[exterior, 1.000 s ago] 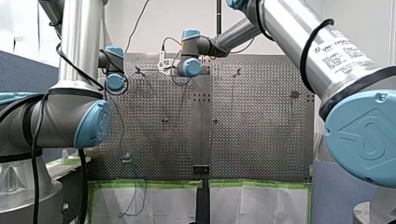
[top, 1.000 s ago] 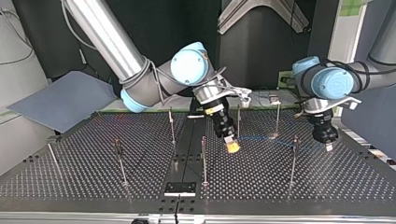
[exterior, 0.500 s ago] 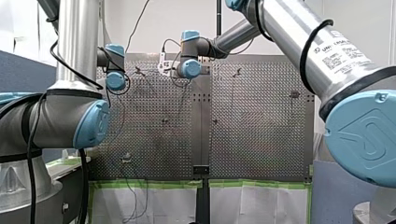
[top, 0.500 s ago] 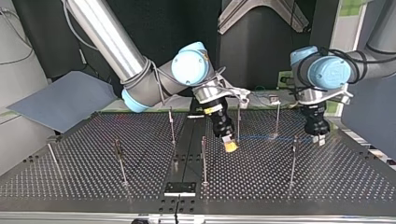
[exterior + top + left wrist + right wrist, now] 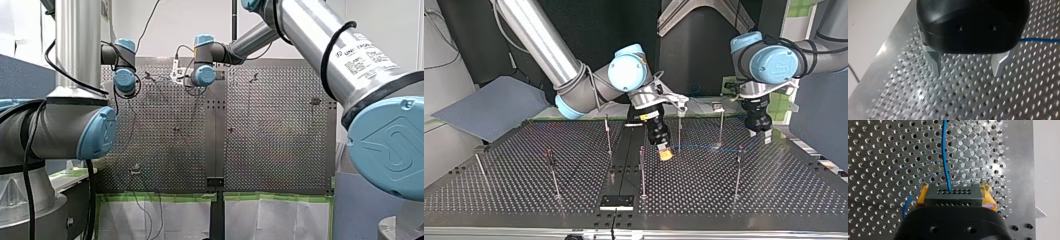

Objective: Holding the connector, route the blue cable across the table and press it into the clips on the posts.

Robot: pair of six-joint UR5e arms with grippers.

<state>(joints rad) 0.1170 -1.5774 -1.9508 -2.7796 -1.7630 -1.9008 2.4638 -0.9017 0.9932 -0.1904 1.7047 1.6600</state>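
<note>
Top view, left to right. One grey sheet (image 5: 489,107) lying off the counter's (image 5: 524,200) far left corner. Seven thin posts (image 5: 553,172) counted, all upright, spread across the perforated surface. One small black plate (image 5: 616,202) at the near edge, about mid-width. Two arms noted, one tool each. Right tool (image 5: 665,154) just right of centre, tilted down, tip close above the counter between two posts. Right wrist view: two yellow pads (image 5: 988,198) clamped on one black connector (image 5: 952,195), a block with two rows of small holes on the face ahead. One blue cable (image 5: 944,152) leaving the middle of that face and running straight ahead over the counter. A second short blue stretch seen curving beside one pad; cannot tell whether the same cable. Back in top view: a faint blue line low over the counter from the right tool past the feet of two posts. Cannot tell whether seated in any clip. Left tool (image 5: 765,137) furthest right, pointing down near the counter's far right corner. Left wrist view: two metal fingers (image 5: 936,63) spread apart, nothing between, only bare counter beneath. Cable showing off to one side of the tool body, clear of both fingers.
</note>
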